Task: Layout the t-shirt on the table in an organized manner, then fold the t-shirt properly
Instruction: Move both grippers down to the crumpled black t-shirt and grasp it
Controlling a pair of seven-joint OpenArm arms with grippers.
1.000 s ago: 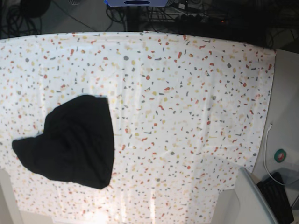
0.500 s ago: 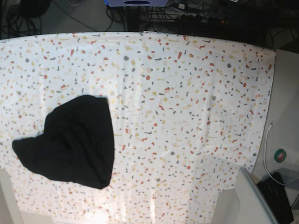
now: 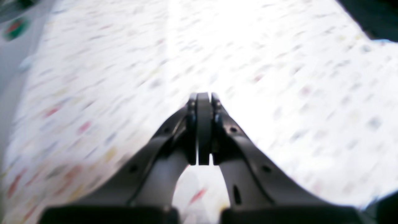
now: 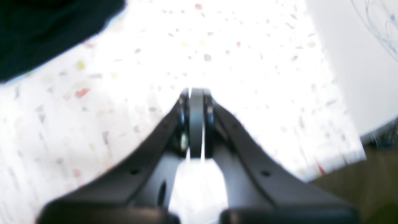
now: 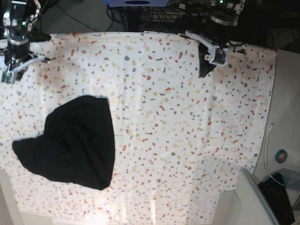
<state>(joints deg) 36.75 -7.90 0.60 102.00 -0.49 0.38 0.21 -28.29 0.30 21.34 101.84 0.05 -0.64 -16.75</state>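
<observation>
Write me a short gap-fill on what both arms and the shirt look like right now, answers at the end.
1. The t-shirt is coloured ____.
2. In the base view, the t-shirt lies on the ____ side of the speckled cloth.
3. The left hand has its fingertips together, so it is ____ rather than open.
4. In the base view, the arm nearer the t-shirt is the robot's ____ arm.

Missing words: black; left; shut; right
</observation>
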